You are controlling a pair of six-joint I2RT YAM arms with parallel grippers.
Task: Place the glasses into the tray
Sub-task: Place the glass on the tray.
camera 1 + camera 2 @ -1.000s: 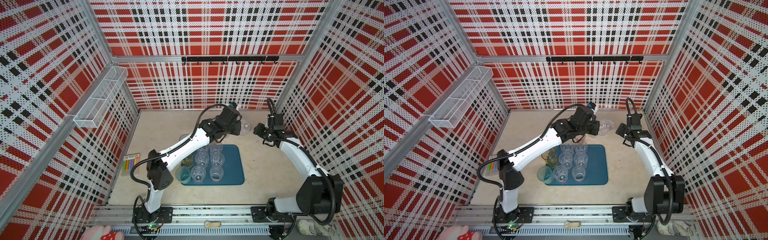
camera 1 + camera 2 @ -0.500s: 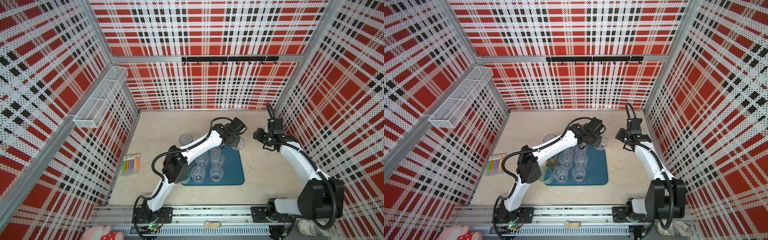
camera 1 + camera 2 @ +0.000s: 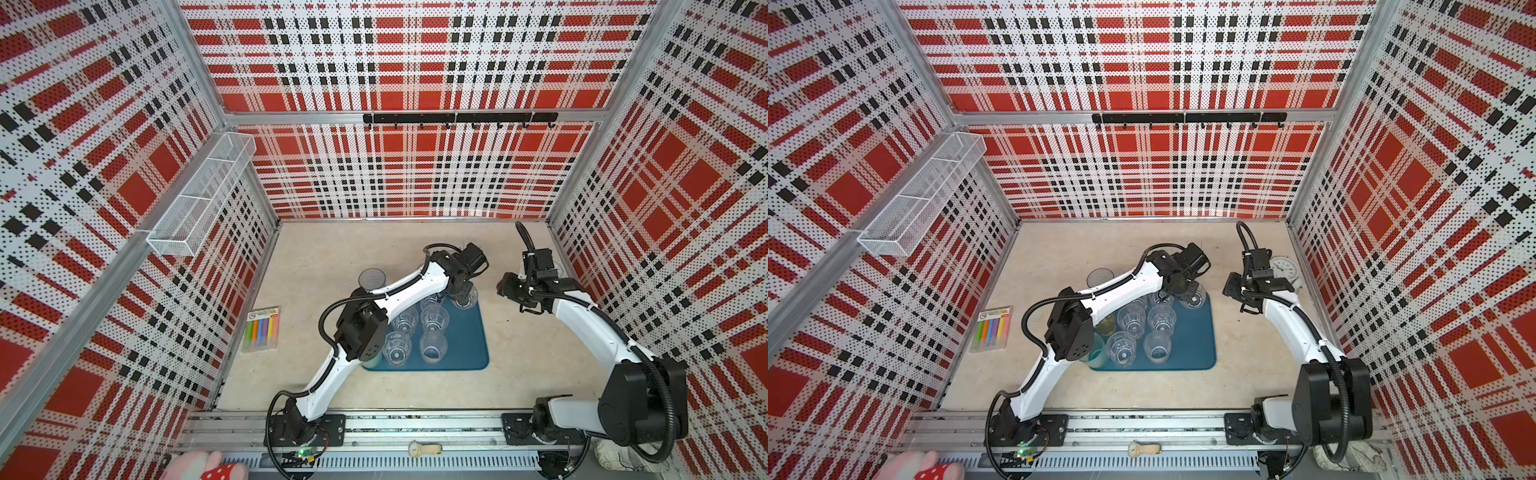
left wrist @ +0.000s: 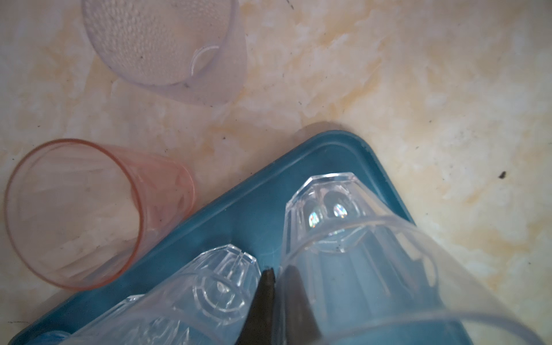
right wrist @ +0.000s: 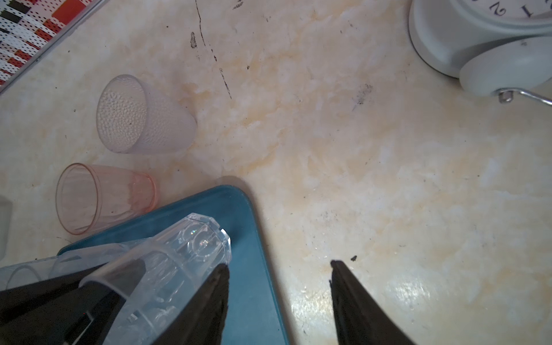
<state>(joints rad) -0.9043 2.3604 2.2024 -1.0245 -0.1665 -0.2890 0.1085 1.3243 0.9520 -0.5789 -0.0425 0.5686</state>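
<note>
A booth walled with perforated panels printed in red, white and black plaid. The floor is a beige marbled surface, scuffed with dark marks.

At lower centre of both top views lies the tray, a smooth dark teal plastic rectangle with rounded corners and a low rim. Clear faceted glasses crowd its left side.

The left gripper is clenched on the rim wall of a clear tumbler, one finger inside, at the tray's upper right corner. The right gripper hangs released and empty over bare surface beside that corner.

Off the tray stand a pink glass, just beside its edge, and a frosted dimpled glass.

A white round clock shows the numerals 1 and 2. A pack of coloured markers lies at left, its label too small to read.
</note>
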